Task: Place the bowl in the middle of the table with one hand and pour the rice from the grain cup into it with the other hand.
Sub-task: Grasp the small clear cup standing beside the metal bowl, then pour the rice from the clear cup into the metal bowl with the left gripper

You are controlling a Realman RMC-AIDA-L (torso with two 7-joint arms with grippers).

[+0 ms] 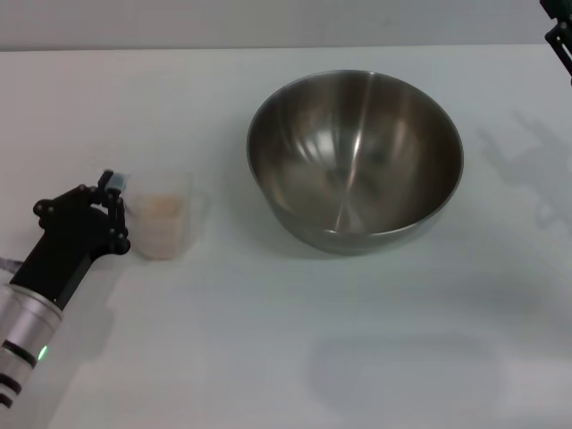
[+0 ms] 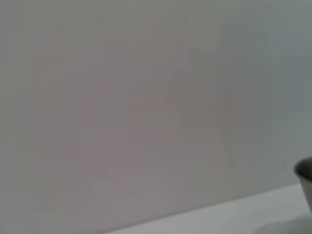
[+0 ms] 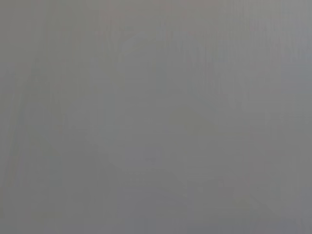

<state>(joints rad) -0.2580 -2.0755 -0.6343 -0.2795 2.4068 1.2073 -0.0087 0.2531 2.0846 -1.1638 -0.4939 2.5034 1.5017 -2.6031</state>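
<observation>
Black and jointed, the left claw (image 1: pixel 114 207) sits low on the table (image 1: pixel 268 340) at the near left, right against the left side of the grain cup (image 1: pixel 164 217); whether its fingers are spread or pinching the cup cannot be told from here. Behind it the left arm slants back toward the near left corner, black link first, then a silvery white sleeve with a small green light. The cup stands upright with pale rice (image 1: pixel 161 206) inside. To its right, apart from it, the steel bowl (image 1: pixel 355 161) rests upright around the middle of the table, nothing visible in it. The right claw (image 1: pixel 560 36) shows only as a dark piece at the far right corner, well away from the bowl; its state cannot be told.

The left wrist view gives mostly blank pale surface, with a sliver of the bowl's rim (image 2: pixel 304 173) at one edge. The right wrist view shows nothing distinct.
</observation>
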